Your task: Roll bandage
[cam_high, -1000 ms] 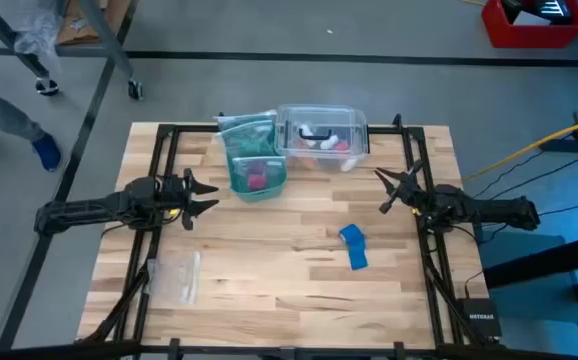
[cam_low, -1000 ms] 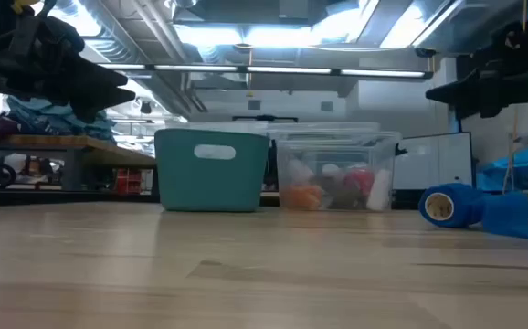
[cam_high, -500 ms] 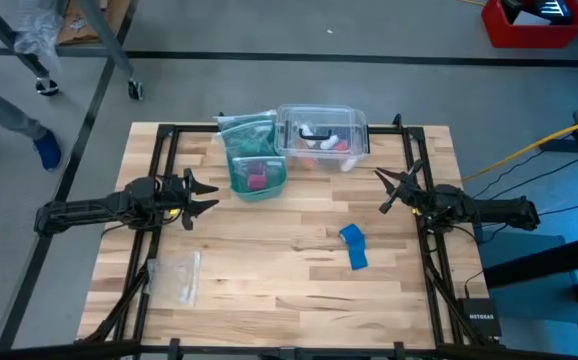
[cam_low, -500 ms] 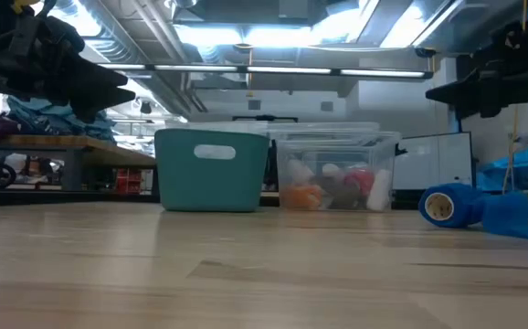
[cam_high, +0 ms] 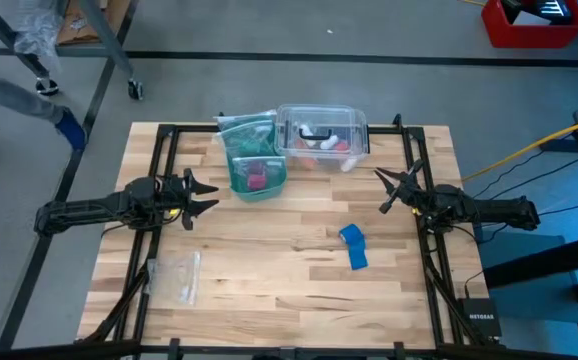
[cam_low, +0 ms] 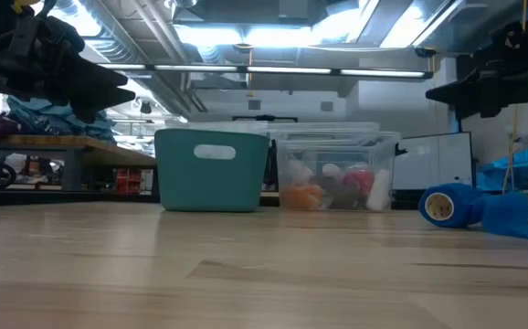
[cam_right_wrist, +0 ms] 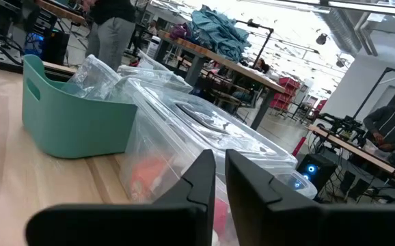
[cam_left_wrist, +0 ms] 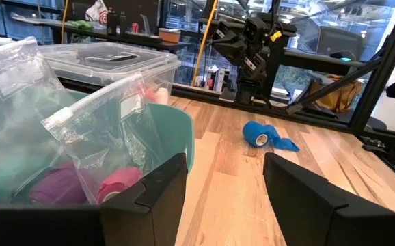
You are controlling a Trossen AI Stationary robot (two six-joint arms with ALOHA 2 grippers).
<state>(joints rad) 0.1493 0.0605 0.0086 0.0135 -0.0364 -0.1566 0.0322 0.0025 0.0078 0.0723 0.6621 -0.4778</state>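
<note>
The bright blue bandage (cam_high: 352,246) lies on the table's right half, a small roll with a loose tail trailing toward the near edge. It also shows in the low view (cam_low: 465,208) and in the left wrist view (cam_left_wrist: 264,134). My left gripper (cam_high: 214,196) hovers open over the table's left side, beside the teal bin; its fingers frame the left wrist view (cam_left_wrist: 221,171). My right gripper (cam_high: 381,190) hovers at the table's right side, far of the bandage, with its fingers shut (cam_right_wrist: 219,160). Neither gripper touches anything.
A teal bin (cam_high: 257,172) with a clear zip bag and a pink-red item stands at the far middle. A clear plastic box (cam_high: 321,134) stands to its right. A flat clear bag (cam_high: 175,275) lies near the left front. A person (cam_high: 9,90) moves beyond the far left corner.
Neither arm nor the bandage has moved. The person beyond the table's far left corner has stepped along the floor.
</note>
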